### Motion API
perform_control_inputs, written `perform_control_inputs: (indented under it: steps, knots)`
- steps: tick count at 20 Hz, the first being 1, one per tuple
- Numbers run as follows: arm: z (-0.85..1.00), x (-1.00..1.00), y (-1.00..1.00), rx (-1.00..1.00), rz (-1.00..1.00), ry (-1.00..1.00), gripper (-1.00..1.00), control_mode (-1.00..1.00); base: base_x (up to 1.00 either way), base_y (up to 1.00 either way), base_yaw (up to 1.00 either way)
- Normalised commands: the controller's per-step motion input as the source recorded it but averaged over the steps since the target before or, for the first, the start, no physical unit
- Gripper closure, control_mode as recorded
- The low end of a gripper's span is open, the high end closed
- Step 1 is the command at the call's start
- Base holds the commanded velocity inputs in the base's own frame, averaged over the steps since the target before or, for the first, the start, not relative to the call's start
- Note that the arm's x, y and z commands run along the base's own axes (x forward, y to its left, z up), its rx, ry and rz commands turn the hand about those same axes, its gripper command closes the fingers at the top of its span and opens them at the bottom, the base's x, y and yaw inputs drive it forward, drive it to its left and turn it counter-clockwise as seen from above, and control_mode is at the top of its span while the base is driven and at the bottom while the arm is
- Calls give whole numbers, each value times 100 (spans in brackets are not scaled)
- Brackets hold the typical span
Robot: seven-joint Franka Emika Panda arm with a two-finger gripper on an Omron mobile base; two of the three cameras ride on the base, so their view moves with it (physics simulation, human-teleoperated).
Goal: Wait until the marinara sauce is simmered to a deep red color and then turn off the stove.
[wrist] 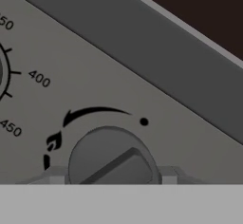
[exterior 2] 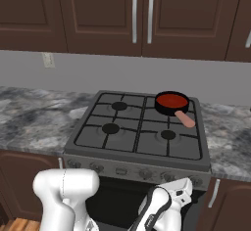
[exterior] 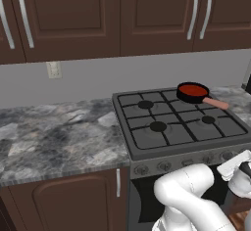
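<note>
The marinara sauce looks red, a flat round surface in a small black pan whose salmon-pink handle points to the front right. The pan stands on the back right burner of the stove, a dark grey gas range with black grates. My gripper is low at the stove's front panel, right of the middle. In the hand view a round grey knob with a slanted bar sits between my fingertips, which are shut on its two sides.
Grey marbled counter runs left of the stove and a narrower stretch lies to its right. Dark brown cabinets hang above. A wall outlet sits at the back. A temperature dial marked 400 and 450 is beside the knob.
</note>
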Motion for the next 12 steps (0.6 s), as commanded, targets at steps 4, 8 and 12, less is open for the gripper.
perform_control_inputs:
  steps: [4,8,12]
  knots:
    - [0,0,0,0,0,0,100,-100,0,0,0]
    - [0,0,0,0,0,0,100,-100,0,0,0]
    - [0,0,0,0,0,0,100,-100,0,0,0]
